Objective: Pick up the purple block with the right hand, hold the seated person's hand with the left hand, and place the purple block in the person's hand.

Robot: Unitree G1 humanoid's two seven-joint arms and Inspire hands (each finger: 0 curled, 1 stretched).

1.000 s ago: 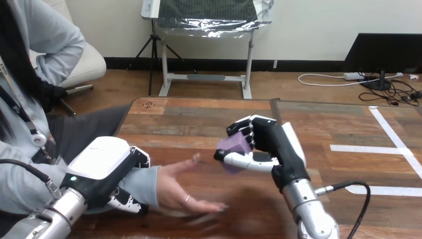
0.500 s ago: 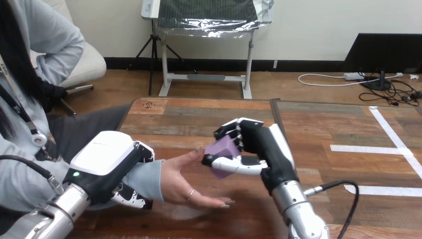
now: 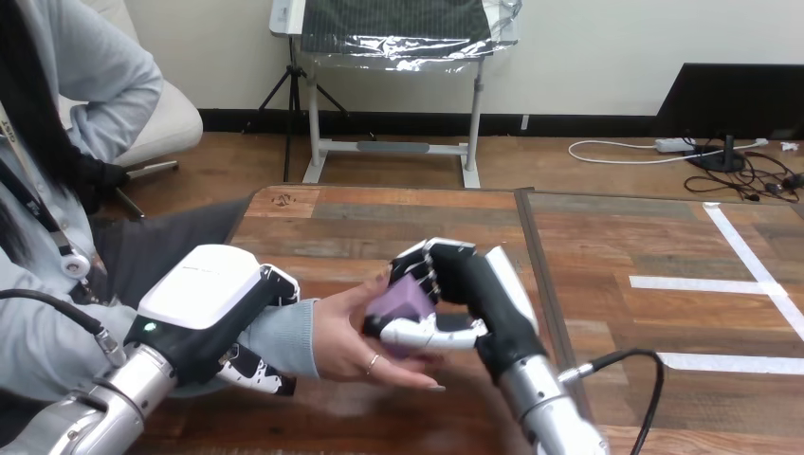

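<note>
The surface is made of wooden planks in mixed brown tones, with a seam running down its middle and white tape strips laid flat at the right of the frame.

At lower left, the left hand, its smooth white shell uppermost, is seen wrapped over the person's wrist, which is covered by a grey knit sleeve. Its jointed fingers are curled under and over that wrist.

The person's hand is held sideways, thumb uppermost, near the lower centre of the frame, raised off the surface.

The purple block, matte and flat-faced, is pinched between the thumb and curled fingers of the right hand. It is placed right at the person's open palm, and whether it rests on the palm cannot be told.

Compared with half a second ago, the right hand and the block are found further left, so the gap to the palm is closed, and the person's fingertips are now partly covered by the thumb.
</note>
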